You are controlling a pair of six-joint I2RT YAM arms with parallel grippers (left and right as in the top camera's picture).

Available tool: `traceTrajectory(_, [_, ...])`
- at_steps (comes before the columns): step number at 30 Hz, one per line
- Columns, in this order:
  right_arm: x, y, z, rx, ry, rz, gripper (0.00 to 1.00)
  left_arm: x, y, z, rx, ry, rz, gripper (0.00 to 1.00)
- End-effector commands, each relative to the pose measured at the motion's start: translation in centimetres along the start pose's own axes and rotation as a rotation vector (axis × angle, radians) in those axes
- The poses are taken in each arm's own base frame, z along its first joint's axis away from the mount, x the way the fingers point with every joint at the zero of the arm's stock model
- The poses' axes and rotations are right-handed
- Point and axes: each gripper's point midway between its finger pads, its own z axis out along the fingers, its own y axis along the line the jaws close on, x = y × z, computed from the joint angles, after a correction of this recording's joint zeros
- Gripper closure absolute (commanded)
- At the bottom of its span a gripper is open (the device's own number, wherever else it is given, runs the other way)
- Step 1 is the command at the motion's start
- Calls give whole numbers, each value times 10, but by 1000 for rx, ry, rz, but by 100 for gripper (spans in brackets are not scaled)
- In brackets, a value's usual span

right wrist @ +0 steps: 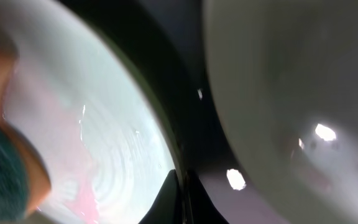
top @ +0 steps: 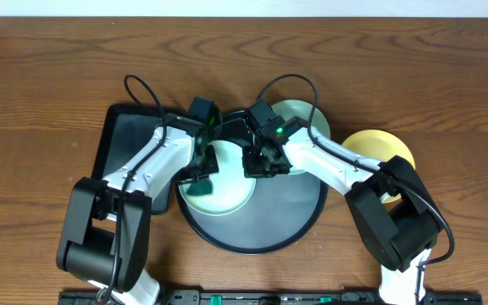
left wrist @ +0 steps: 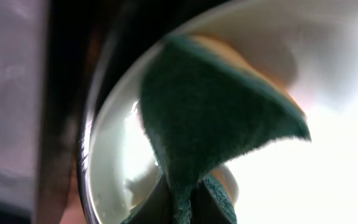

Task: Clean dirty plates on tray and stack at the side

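A pale mint green plate [top: 225,193] lies on the left part of the round black tray [top: 291,222]. My left gripper [top: 198,175] is shut on a dark green sponge [left wrist: 210,124] with an orange underside, pressed onto that plate [left wrist: 114,168]. From the right, my right gripper [top: 257,166] is shut on the same plate's rim [right wrist: 104,143], one finger on each side of the edge. A second mint green plate [top: 305,119] sits at the tray's far right [right wrist: 291,93]. On the table right of the tray lies a pale yellow plate [top: 381,151].
A smaller rectangular black tray [top: 124,140] lies left of the round one, partly under my left arm. Both arms cross over the tray's back half. Bare wooden table surrounds everything.
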Motion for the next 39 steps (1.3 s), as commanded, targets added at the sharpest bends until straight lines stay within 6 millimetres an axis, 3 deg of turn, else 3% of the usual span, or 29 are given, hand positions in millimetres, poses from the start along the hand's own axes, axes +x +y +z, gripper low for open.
traceTrajectory(1, [-4, 4, -5, -5, -12, -2, 99, 26, -23, 2, 167, 134, 168, 93])
traceTrajectory(6, [-4, 4, -5, -5, -12, -4, 99, 36, -56, -9, 374, 180, 236, 93])
traceTrajectory(12, [-4, 4, -5, -6, -12, -4, 99, 26, -58, -8, 366, 155, 145, 93])
traceTrajectory(18, [-4, 4, -5, -5, -12, -7, 99, -15, -25, 4, 134, -38, 23, 93])
traceTrajectory(23, [-3, 4, -5, -4, -9, -6, 99, -44, 4, -4, -43, -181, -26, 93])
traceTrajectory(28, [-3, 3, -5, -2, -7, -8, 99, -54, 0, -35, -35, -210, -30, 93])
traceTrajectory(34, [-3, 3, -5, -2, -8, -10, 99, -59, 2, -97, -2, -263, -35, 92])
traceTrajectory(35, [-4, 5, -7, -6, -14, -27, 99, -59, 8, -115, 3, -281, -35, 93])
traceTrajectory(39, [-7, 9, -14, -17, -31, -59, 99, -58, 32, -137, 5, -299, -75, 93])
